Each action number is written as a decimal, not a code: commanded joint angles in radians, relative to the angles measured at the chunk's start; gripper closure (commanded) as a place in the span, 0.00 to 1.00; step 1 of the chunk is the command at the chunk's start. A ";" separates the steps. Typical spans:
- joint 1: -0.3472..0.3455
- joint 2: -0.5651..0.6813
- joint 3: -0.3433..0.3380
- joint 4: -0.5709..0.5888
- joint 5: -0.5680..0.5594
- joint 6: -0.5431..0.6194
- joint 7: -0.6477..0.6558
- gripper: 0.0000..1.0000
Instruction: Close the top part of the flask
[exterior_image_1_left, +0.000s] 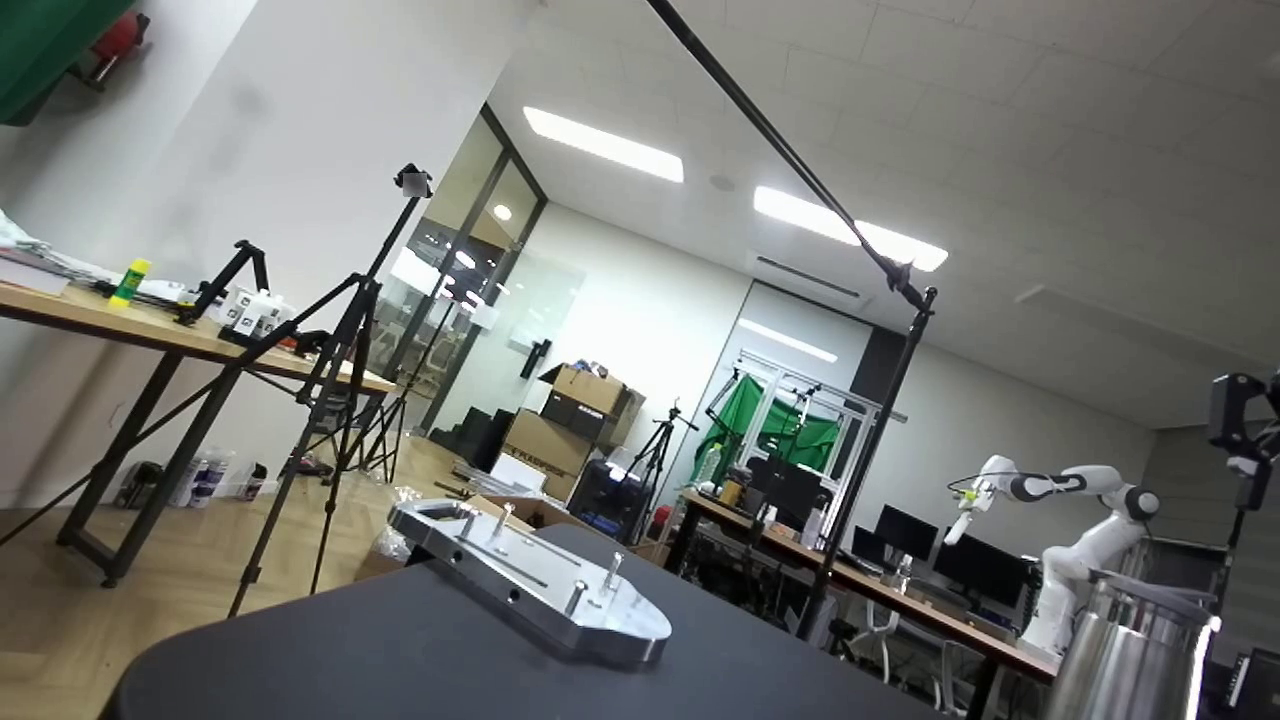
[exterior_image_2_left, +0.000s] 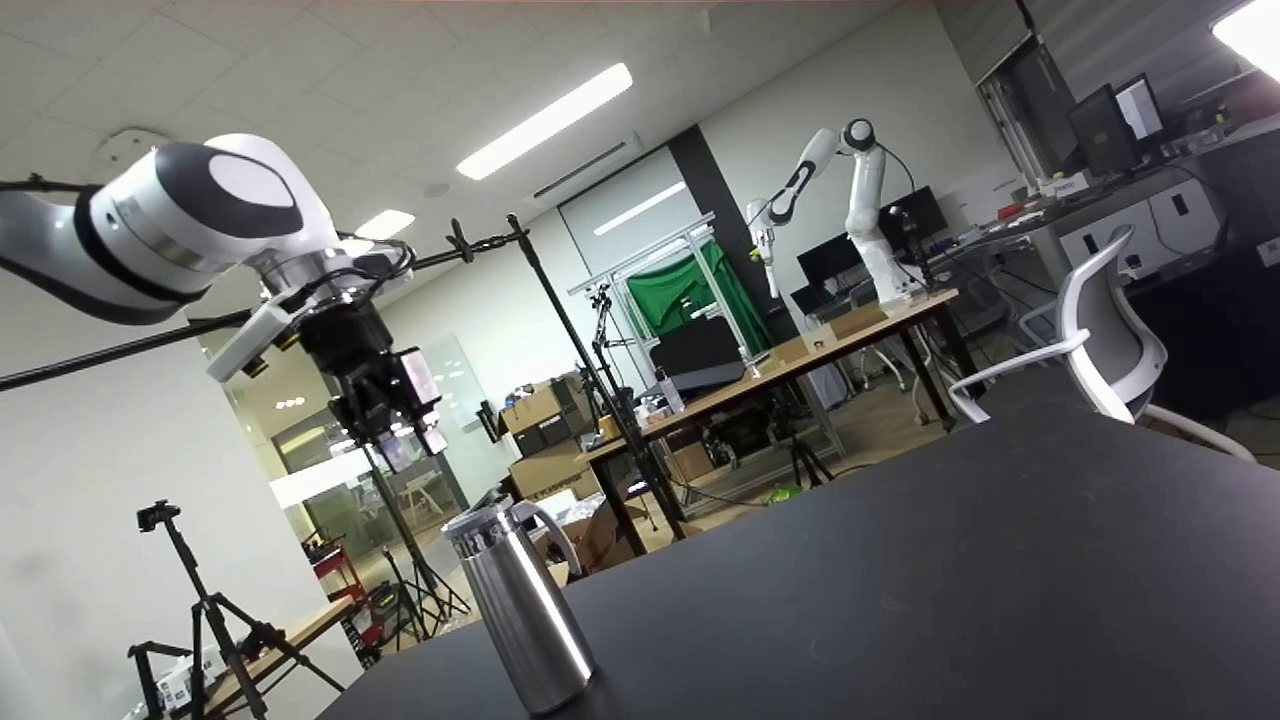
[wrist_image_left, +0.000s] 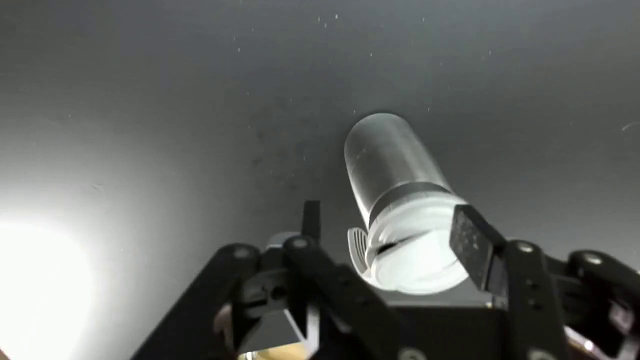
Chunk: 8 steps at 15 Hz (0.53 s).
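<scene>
The flask (exterior_image_2_left: 530, 610), a shiny silver metal cylinder with a grey handle, stands upright on the dark table. In an exterior view its upper part (exterior_image_1_left: 1130, 650) shows at the lower right edge. The wrist view shows its body (wrist_image_left: 390, 155) and pale round top (wrist_image_left: 420, 265), with a dark slit beside a tilted-looking lid section; how far it is raised I cannot tell. My gripper (exterior_image_2_left: 414, 447) hangs above and to the left of the top, apart from it. In the wrist view my gripper (wrist_image_left: 392, 232) has its fingers wide apart, with nothing held; the right finger overlaps the top's edge.
The dark table (exterior_image_2_left: 850, 580) carries the flask. A flat silver metal device with upright pegs (exterior_image_1_left: 530, 580) lies on the table in an exterior view. A grey-white chair (exterior_image_2_left: 1110, 340) stands beyond the table's edge. Tripods and another white arm (exterior_image_1_left: 1085, 550) are in the background.
</scene>
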 joint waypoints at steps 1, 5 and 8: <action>0.004 0.116 -0.020 0.157 -0.053 -0.004 0.073 0.63; 0.026 0.204 -0.034 0.247 -0.098 -0.009 0.112 0.89; 0.044 0.256 -0.043 0.287 -0.105 -0.011 0.129 1.00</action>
